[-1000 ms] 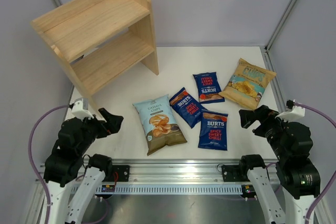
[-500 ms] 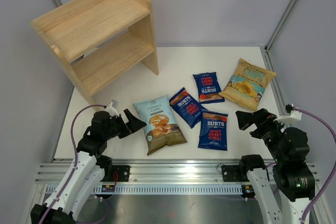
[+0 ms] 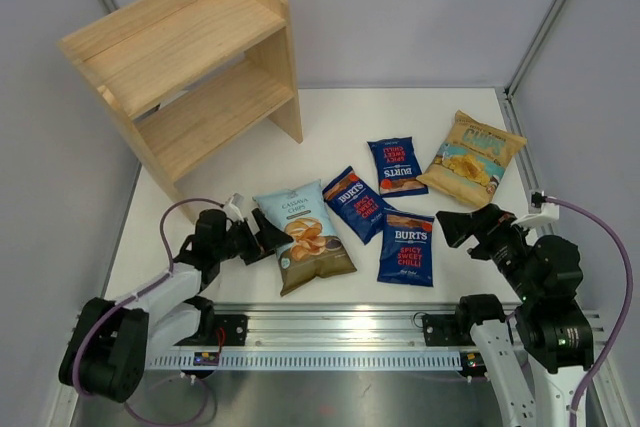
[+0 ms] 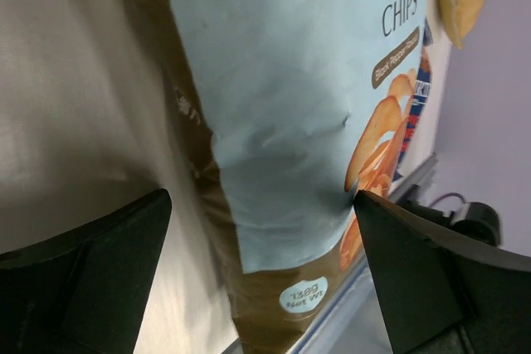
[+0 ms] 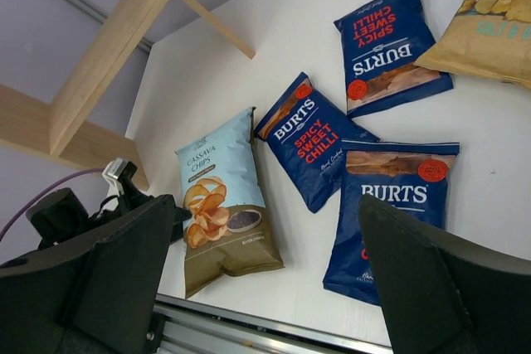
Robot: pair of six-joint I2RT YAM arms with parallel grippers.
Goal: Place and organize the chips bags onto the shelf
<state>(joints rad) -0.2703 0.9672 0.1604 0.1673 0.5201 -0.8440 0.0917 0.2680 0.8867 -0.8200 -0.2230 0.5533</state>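
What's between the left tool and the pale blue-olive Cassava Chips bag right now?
Nothing. In the left wrist view the open left tool frames the pale blue-olive Cassava Chips bag directly, with bare white table beside it.

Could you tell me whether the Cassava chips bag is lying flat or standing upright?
Flat: the Cassava chips bag lies face up on the table.

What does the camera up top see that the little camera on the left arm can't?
Only the top view shows the wooden shelf. Only the left wrist view shows the small round weight mark near the bottom of the Cassava chips bag. Both show that bag and the open left gripper close to it.
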